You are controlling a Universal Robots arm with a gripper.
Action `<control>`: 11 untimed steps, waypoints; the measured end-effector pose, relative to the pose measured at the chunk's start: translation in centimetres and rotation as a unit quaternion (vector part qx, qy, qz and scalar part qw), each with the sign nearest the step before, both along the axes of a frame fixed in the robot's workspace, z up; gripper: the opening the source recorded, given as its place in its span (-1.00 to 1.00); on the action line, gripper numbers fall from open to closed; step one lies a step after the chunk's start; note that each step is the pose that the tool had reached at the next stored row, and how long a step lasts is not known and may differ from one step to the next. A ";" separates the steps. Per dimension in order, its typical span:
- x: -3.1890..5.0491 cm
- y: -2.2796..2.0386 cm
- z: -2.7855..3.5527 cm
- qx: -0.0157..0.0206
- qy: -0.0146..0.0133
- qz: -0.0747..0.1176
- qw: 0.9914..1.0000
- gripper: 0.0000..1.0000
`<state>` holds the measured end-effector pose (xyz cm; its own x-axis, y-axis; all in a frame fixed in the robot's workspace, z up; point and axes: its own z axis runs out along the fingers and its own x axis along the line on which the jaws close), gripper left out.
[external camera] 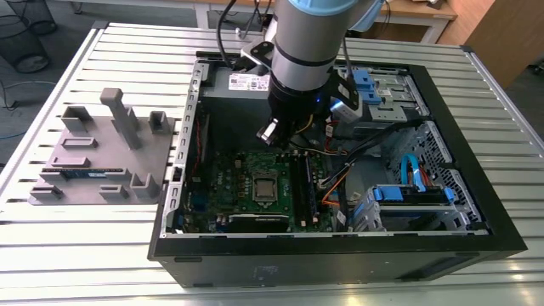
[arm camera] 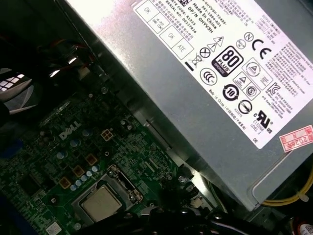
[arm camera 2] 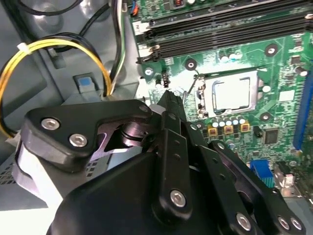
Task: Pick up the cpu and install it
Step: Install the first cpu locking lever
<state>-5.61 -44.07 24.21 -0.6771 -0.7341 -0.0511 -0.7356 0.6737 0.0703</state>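
While the black gripper (arm camera 2: 168,105) hangs inside an open computer case (external camera: 476,248), its linked fingers meet at a narrow tip with nothing visibly between them, so it looks closed and empty. Just past that tip, the cpu (arm camera 2: 233,93) lies flat in its socket frame (arm camera 2: 201,95) on the green motherboard (arm camera 2: 279,117), silvery top up. In the first wrist view the chip (arm camera: 99,204) sits near a grey labelled power supply (arm camera: 220,73). Farther away, outside the case toward the exterior view's left, a grey holder tray (external camera: 93,159) carries a blue-green memory stick (external camera: 85,172).
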 end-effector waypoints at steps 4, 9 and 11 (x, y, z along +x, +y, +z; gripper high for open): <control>-0.01 -0.10 0.01 -0.008 0.001 0.000 1.000 -0.79; 0.00 -0.42 -0.08 -0.012 0.002 0.000 1.000 -0.79; 0.00 -0.58 -0.14 -0.014 0.004 -0.001 1.000 -0.79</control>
